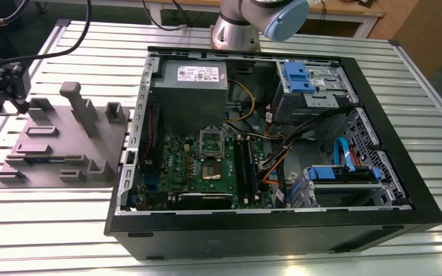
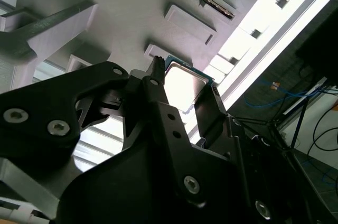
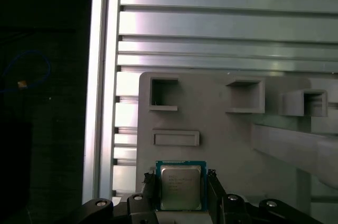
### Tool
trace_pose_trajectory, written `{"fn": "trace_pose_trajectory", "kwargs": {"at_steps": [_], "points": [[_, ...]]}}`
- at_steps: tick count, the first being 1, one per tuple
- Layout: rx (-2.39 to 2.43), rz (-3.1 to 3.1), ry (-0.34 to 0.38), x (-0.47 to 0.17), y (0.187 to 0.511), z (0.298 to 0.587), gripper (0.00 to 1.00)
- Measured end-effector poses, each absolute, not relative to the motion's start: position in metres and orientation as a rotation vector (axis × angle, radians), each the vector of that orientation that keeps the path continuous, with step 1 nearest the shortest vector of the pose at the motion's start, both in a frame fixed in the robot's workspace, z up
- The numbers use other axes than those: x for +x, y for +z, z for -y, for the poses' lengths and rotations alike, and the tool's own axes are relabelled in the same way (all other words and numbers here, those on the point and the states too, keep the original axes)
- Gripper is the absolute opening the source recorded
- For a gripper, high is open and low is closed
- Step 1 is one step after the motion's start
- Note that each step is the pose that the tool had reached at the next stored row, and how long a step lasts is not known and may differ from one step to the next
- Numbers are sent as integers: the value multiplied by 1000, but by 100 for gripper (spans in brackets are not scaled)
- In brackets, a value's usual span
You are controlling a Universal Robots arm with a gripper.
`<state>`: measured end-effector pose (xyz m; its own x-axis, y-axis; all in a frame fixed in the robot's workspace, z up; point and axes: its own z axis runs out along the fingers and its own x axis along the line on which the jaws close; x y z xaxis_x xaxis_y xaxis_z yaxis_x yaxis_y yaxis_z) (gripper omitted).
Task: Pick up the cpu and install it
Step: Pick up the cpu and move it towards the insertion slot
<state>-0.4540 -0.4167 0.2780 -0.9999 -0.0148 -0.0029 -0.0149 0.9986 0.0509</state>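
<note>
The pincer is closed on the cpu, gripping two opposite edges, over the grey fixture tray on the slatted bench.

Silver arm with pale-blue cap; matte black claw with silver screws.

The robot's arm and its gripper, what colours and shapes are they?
The arm is a shiny silver tube with a round light blue cap. Its gripper is black and blocky, with two slim black fingers and round silver screws. In the exterior view, black cables run to it.
</note>
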Motion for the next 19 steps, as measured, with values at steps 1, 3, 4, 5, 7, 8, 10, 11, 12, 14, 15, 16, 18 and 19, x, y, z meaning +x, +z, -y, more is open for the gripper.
{"fn": "trace_pose_trajectory", "kwargs": {"at_steps": [1, 3, 4, 5, 7, 8, 10, 11, 12, 14, 15, 16, 18, 19], "points": [[-23, -3138, 80, -454, 279, 417, 47], [-23, -3138, 80, -454, 280, 417, 47], [-23, -3138, 80, -454, 280, 417, 47], [-23, -3138, 80, -454, 281, 417, 47], [-23, -3138, 80, -454, 282, 417, 47], [-23, -3138, 80, -454, 282, 417, 47], [-23, -3138, 80, -454, 283, 417, 47], [-23, -3138, 80, -454, 284, 417, 47], [-23, -3138, 80, -454, 284, 417, 47], [-23, -3138, 80, -454, 285, 417, 47], [-23, -3138, 80, -454, 286, 417, 47], [-23, -3138, 80, -454, 286, 417, 47], [-23, -3138, 80, -454, 287, 417, 47], [-23, -3138, 80, -454, 288, 417, 47]]}}
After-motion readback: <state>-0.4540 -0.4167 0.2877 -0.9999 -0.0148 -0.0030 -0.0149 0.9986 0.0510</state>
